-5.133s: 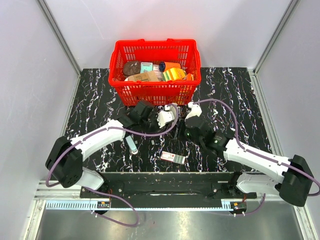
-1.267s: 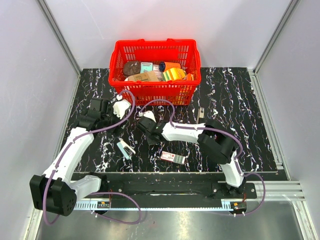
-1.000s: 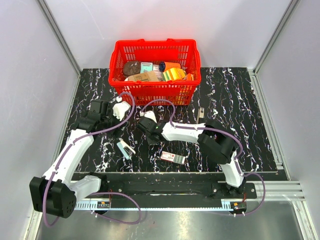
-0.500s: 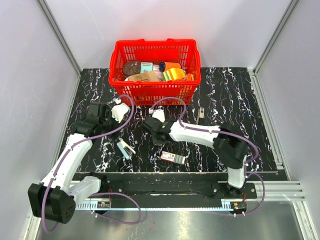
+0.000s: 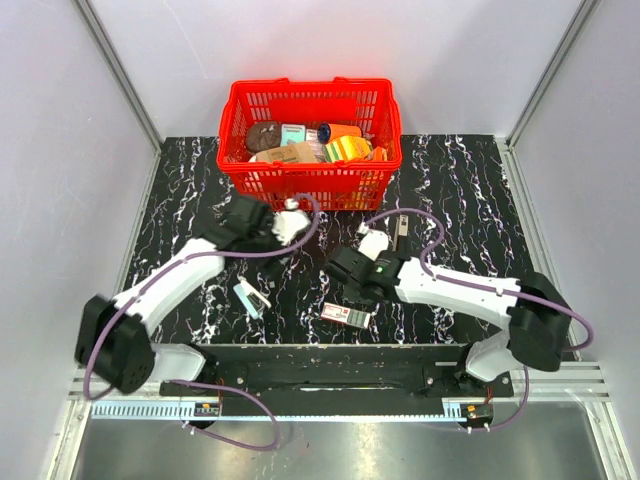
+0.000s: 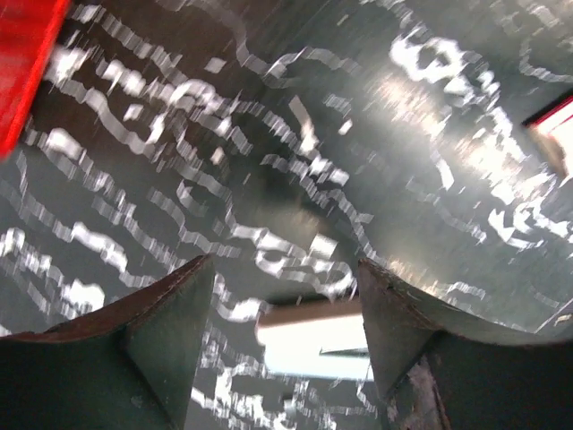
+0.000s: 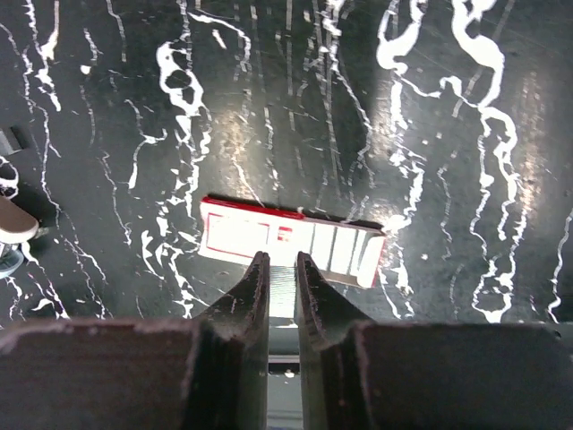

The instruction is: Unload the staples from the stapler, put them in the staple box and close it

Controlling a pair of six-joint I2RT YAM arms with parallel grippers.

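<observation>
The stapler lies on the black, white-veined worktop, left of centre and toward the near edge, apart from both claws. In the right wrist view only a pale and teal sliver of the stapler shows at the left edge.

The left claw hangs over the worktop just in front of the red basket. It is farther back than the stapler and a little to its right. Seen from its own wrist, the left claw is open: the two fingers stand well apart and the veined surface shows between them. A blurred pale shape low between the fingers cannot be made out.

The right claw is near the middle of the worktop, above the flat white-and-red carton, which lies to the right of the stapler and close to the near edge. In the wrist view the right claw has its tips over the near long side of the carton. The fingers are drawn almost together, with a small strip of staples held between them. Whether it touches the carton cannot be told.

A thin dark grey bar lies alone on the worktop in front of the basket's right corner, behind the right arm. The basket holds assorted packaged goods.
</observation>
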